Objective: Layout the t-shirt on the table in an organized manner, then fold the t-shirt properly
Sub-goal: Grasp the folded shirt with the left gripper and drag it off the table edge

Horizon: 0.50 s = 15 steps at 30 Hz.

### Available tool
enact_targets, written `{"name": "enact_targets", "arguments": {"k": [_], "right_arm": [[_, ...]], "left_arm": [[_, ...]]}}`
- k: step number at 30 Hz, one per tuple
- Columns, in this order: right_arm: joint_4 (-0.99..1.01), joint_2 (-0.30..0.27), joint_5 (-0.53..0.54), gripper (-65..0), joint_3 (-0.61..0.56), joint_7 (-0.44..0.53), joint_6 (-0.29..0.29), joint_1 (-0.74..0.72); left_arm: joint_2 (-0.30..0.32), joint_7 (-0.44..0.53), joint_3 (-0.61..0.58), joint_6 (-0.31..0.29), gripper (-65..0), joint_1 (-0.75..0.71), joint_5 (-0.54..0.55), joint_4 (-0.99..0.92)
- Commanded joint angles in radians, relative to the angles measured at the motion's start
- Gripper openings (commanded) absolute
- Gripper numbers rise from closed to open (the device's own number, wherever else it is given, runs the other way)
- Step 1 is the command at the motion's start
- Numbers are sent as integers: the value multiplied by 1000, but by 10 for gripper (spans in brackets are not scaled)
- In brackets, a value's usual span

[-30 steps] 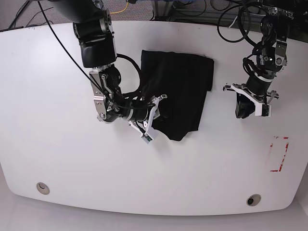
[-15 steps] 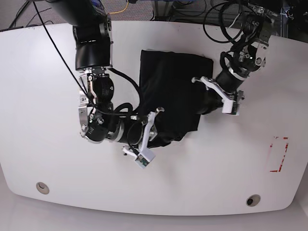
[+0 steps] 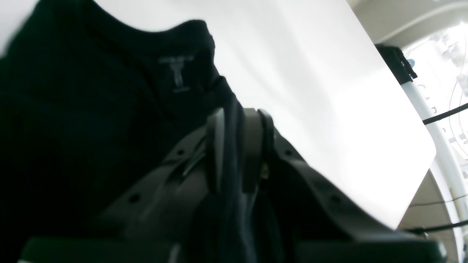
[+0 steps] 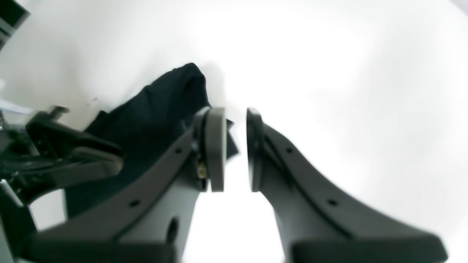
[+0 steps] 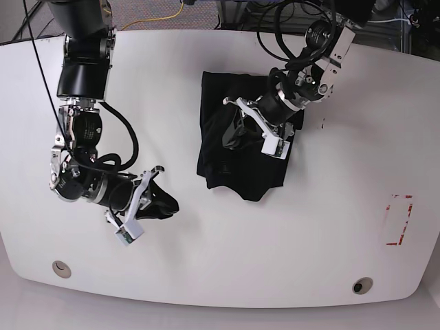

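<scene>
The black t-shirt (image 5: 240, 168) lies bunched in a rough rectangle at the back middle of the white table (image 5: 309, 240). My left gripper (image 5: 232, 136) is over the shirt's middle. In the left wrist view this gripper (image 3: 230, 117) is nearly shut and empty above the t-shirt (image 3: 91, 109), near the collar label. My right gripper (image 5: 168, 205) is well above the bare table, to the front left of the shirt and clear of it. Its fingers (image 4: 215, 146) stand a narrow gap apart with nothing between them. The t-shirt (image 4: 157, 109) shows beyond them.
Two round metal grommets (image 5: 61, 268) (image 5: 361, 285) sit near the front edge. A red tape outline (image 5: 399, 220) marks the right side. Cables (image 5: 289, 20) hang behind the far edge. The table's rounded edge (image 3: 420, 175) shows in the left wrist view.
My right gripper left the shirt's lower left edge and drew back to the front left. My left arm swung in from the right and now hovers above the shirt.
</scene>
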State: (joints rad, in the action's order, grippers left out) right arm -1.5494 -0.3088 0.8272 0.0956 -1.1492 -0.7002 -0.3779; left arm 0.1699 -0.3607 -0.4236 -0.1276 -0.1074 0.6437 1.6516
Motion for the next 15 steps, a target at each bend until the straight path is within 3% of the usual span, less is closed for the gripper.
{"name": "enact_targets", "arguments": {"k": [1, 9, 15], "right_arm": [[-20, -22, 31, -549, 14, 18, 2, -10], [-26, -45, 47, -549, 51, 18, 2, 40], [-84, -46, 47, -549, 65, 18, 2, 86]], "left_arm": [[-34, 21, 1, -7, -575, 36, 3, 2], [-80, 21, 9, -8, -575, 81, -117, -139], [7, 22, 41, -11, -575, 93, -130, -209]]}}
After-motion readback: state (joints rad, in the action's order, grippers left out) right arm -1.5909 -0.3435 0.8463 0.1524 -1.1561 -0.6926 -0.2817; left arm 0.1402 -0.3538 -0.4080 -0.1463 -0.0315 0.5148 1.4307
